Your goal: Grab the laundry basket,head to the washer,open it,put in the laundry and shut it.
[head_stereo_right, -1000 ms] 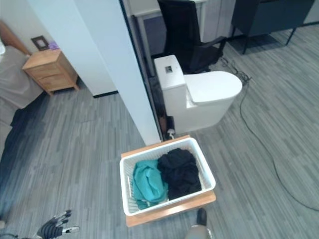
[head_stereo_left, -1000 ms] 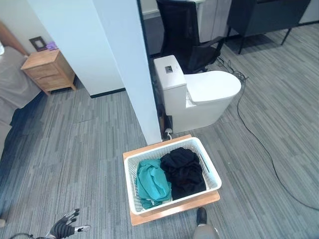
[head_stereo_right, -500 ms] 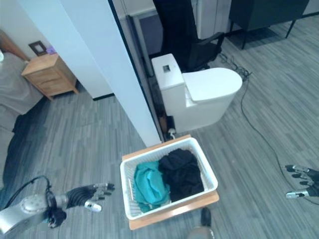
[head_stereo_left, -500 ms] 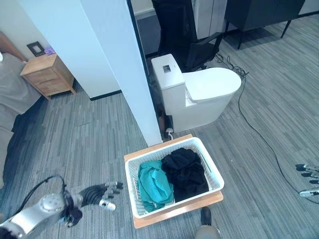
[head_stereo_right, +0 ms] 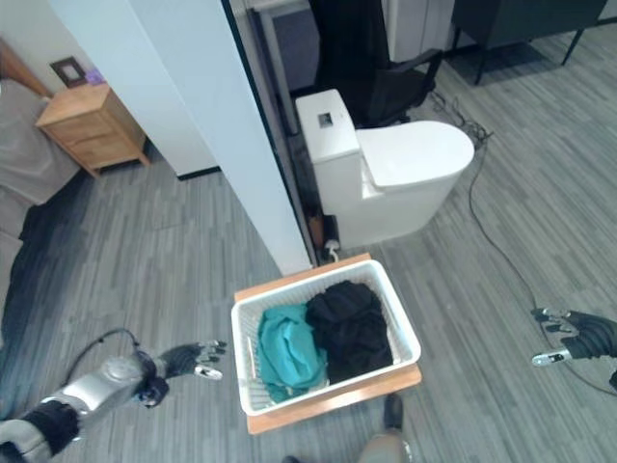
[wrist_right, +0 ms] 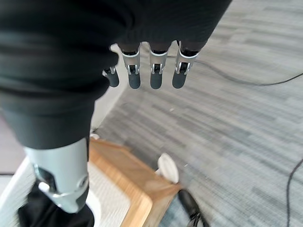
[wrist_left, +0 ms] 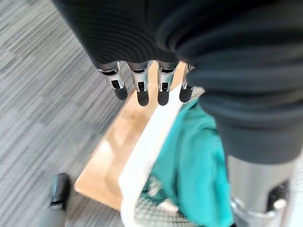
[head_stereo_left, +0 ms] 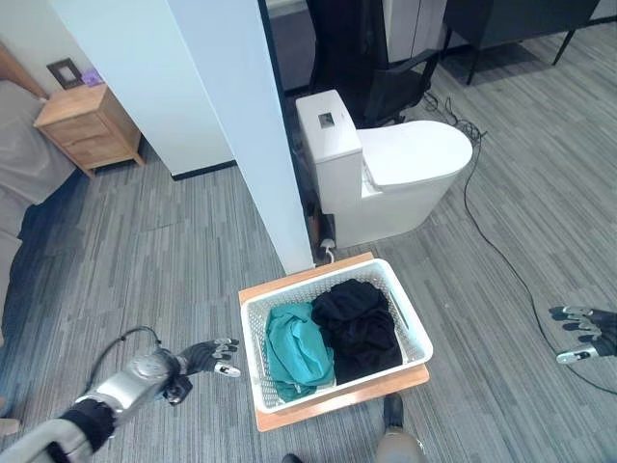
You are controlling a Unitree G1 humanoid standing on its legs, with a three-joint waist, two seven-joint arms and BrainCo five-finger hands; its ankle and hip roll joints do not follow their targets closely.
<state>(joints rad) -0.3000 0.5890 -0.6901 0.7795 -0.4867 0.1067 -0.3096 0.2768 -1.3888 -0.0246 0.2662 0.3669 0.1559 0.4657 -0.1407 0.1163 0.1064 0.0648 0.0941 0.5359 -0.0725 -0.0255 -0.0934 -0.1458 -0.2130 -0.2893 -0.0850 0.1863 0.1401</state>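
left hand (head_stereo_left: 210, 354): fingers straight and spread, holds nothing, just beside the basket's left rim, not touching
right hand (head_stereo_right: 569, 340): fingers extended, empty, well apart from the basket's right side
laundry basket (head_stereo_left: 413, 328): white, on a low wooden platform (head_stereo_left: 339, 407), platform edges showing at front and back
laundry: teal garment (head_stereo_left: 297, 349) left half, black clothes (head_stereo_left: 358, 328) right half, all inside the basket
why: hands flank the basket, likely setting up a two-sided grab at the rims
nearby: white toilet (head_stereo_left: 386, 174) behind the platform
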